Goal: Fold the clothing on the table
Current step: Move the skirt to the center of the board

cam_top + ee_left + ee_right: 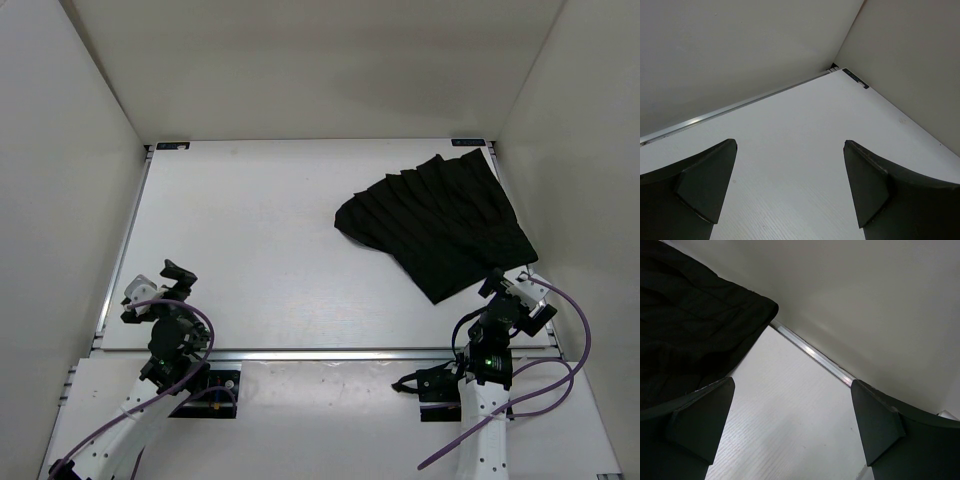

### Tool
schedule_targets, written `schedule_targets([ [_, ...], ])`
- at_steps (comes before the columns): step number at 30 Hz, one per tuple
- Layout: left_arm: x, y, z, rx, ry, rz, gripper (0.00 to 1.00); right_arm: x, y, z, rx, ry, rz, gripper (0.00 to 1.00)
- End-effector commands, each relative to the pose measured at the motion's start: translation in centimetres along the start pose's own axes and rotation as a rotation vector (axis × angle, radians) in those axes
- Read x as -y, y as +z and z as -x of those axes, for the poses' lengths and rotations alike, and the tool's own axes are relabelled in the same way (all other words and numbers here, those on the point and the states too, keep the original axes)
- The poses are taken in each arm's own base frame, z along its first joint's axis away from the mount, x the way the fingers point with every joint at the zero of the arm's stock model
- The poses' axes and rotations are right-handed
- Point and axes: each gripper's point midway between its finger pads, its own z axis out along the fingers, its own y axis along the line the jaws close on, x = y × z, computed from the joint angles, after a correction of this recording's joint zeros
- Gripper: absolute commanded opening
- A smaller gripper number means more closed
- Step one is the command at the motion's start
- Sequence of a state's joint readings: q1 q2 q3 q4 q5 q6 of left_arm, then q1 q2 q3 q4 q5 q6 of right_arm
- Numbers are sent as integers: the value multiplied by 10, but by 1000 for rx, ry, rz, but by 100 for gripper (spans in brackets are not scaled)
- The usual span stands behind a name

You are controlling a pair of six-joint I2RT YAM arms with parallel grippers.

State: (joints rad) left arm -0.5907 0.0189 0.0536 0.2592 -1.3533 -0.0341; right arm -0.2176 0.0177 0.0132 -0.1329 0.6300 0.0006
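Black clothing [440, 225] partly cropped in right wrist view; left gripper [790, 150], right gripper [792, 385] apart.

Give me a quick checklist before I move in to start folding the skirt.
1. Left gripper open and empty: ok.
2. Right gripper open and empty: ok.
3. Skirt spread out, no fold made yet: ok.
4. Skirt wholly on the table: cannot tell; one corner reaches the right rail.
5. Right gripper close to the skirt's near edge: ok, probably within easy reach.
6. Left gripper close to the skirt: not ok; it sits at the far left, and its camera shows only table and walls.
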Motion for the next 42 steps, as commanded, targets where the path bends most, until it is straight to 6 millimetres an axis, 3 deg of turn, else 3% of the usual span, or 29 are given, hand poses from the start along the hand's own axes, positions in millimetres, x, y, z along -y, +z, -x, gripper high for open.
schedule_targets([
  [1,-21,-4,-73,-46,208,0,99,1,3,-7,14,21,-19,99],
  [38,-18,-2,-73,-48,211,-17,99,0,3,-8,9,22,-17,99],
  [40,-7,-4,-67,-45,269,-89,99,0,4,-9,10,16,-19,99],
  [42,27,-10,-46,-33,322,-261,99,0,3,-6,16,20,-19,100],
])
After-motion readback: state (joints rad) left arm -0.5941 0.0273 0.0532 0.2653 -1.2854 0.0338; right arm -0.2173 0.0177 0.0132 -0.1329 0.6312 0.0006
